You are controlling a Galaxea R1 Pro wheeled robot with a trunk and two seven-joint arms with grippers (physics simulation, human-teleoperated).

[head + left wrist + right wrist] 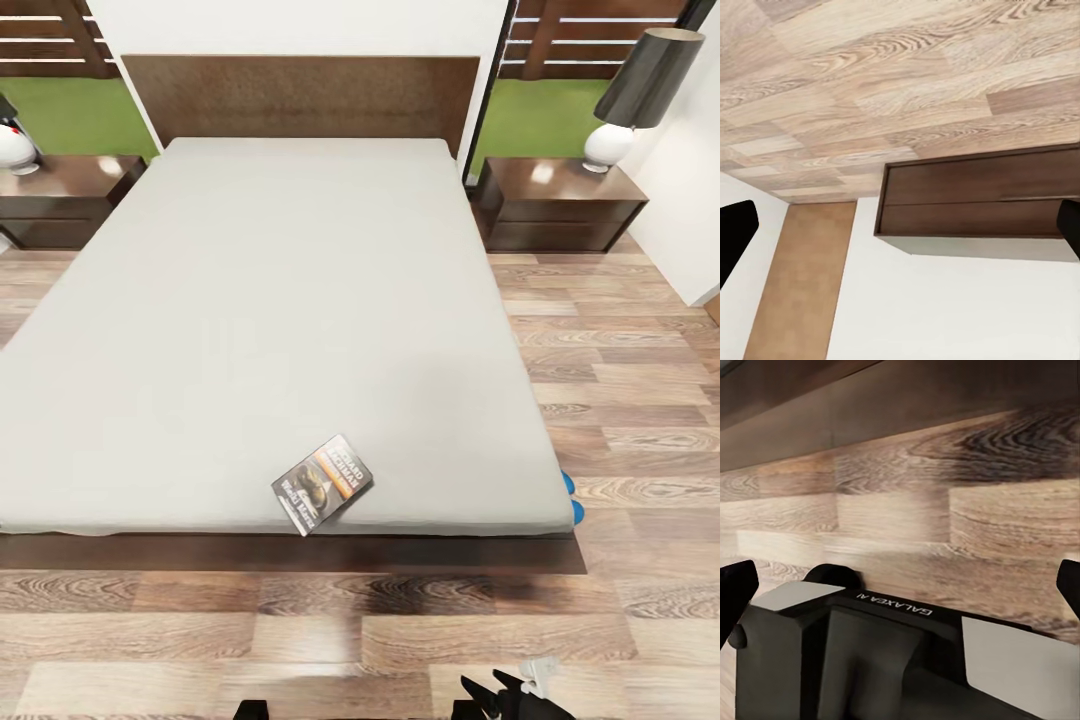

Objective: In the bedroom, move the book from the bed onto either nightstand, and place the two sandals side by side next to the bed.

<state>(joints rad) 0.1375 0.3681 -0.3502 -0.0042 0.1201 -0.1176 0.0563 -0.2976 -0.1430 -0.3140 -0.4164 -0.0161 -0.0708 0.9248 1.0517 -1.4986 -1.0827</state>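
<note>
While both arms hang low by the wood-plank floor [300,640], the thin grey-and-orange paperback book [322,484] lies ahead of the right gripper [500,690], slightly leftward, long axis diagonal, near the grey mattress's [280,320] foot edge. Right arm nearer; both claws spread apart.

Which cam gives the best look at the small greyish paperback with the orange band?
Head view: the small greyish paperback with the orange band lies whole and unobstructed near the foot edge of the light-grey mattress. The left and right wrist views look at wood-plank floor and dark-brown wood instead.
</note>
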